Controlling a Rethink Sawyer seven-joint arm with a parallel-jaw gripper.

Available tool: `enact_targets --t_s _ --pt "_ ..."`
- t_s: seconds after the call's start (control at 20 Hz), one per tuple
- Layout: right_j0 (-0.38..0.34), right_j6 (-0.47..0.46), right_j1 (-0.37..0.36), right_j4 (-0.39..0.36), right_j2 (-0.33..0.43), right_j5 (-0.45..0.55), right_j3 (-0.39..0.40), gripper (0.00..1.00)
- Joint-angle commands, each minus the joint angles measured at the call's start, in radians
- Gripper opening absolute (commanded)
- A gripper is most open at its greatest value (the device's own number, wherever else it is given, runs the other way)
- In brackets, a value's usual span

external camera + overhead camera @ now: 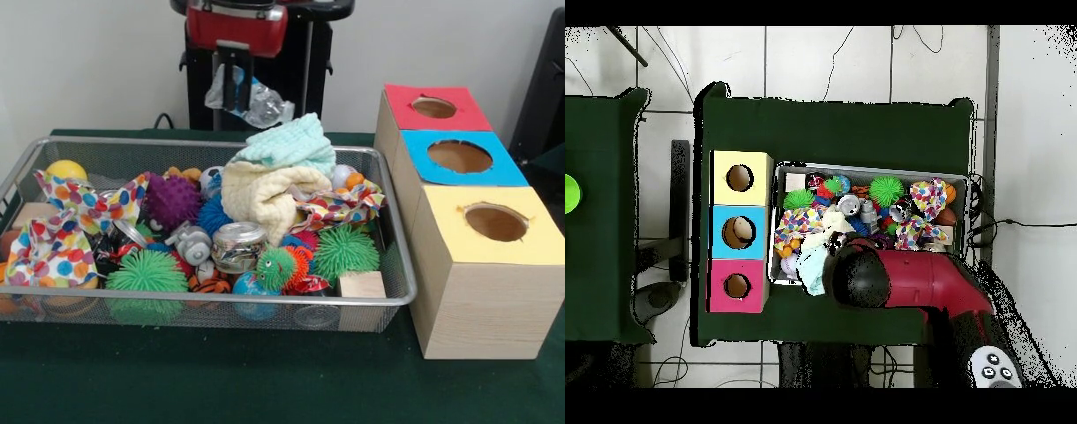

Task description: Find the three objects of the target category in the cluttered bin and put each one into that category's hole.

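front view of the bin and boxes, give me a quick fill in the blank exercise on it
1. The wooden box with the yellow top stands nearest the camera; the farthest has a ____ top.
2. The folded mint green cloth lies on a ____ towel.
3. The wire mesh bin stands on a dark ____ tablecloth.

Missing words: red; cream; green

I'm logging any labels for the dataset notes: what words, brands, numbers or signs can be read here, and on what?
None can be read.
Crushed can in the wire bin: print on its side, too blurred to read.
Red, blue and yellow box tops: colour only, no text.
Crumpled item at the gripper: no legible text.
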Motion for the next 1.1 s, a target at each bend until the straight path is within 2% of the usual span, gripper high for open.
enact_targets --t_s 0.05,0.3,0.65,1.1 --pt "0.063 0.131 -0.032 0.065 -0.019 0.137 0.043 0.0" --pt "0.132 0.173 -0.04 0.095 -0.054 0.156 0.033 0.0" --pt "0.247 0.239 -0.014 0.11 -0.12 0.133 0.003 0.0" --pt "0.437 0.325 0.033 0.144 -0.243 0.123 -0.058 0.0"
